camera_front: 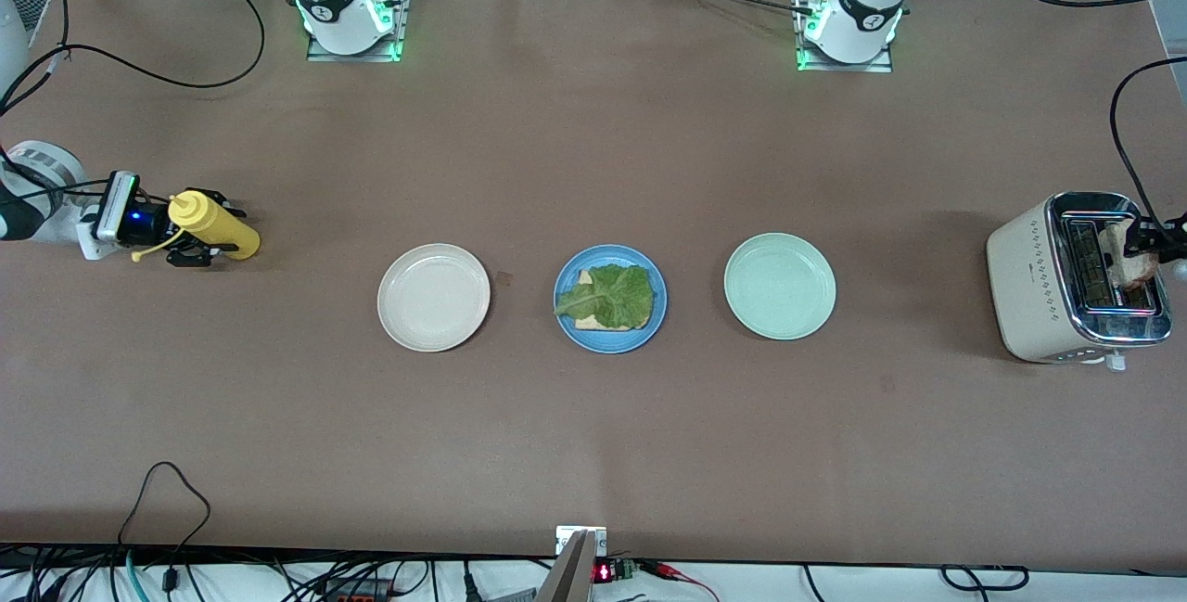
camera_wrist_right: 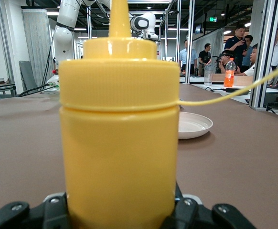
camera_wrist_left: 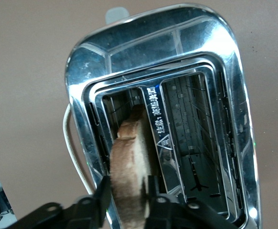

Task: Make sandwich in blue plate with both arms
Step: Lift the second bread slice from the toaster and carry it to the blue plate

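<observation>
The blue plate [camera_front: 657, 291] lies mid-table with a toast slice [camera_front: 593, 323] on it and a green lettuce leaf [camera_front: 612, 294] on top. At the left arm's end of the table stands a cream toaster [camera_front: 1039, 277] [camera_wrist_left: 234, 86]. My left gripper [camera_front: 1139, 248] [camera_wrist_left: 128, 191] is over its slot, closing on a second toast slice [camera_front: 1127, 254] [camera_wrist_left: 132, 152] that sticks up out of the slot. At the right arm's end, my right gripper [camera_front: 199, 229] [camera_wrist_right: 120, 210] sits low at the table, around an upright yellow squeeze bottle [camera_front: 218, 224] [camera_wrist_right: 120, 143].
A cream plate [camera_front: 433, 297] [camera_wrist_right: 194, 125] lies beside the blue plate toward the right arm's end, and a pale green plate [camera_front: 779, 286] toward the left arm's end. The toaster's white cord [camera_wrist_left: 72, 152] trails beside it.
</observation>
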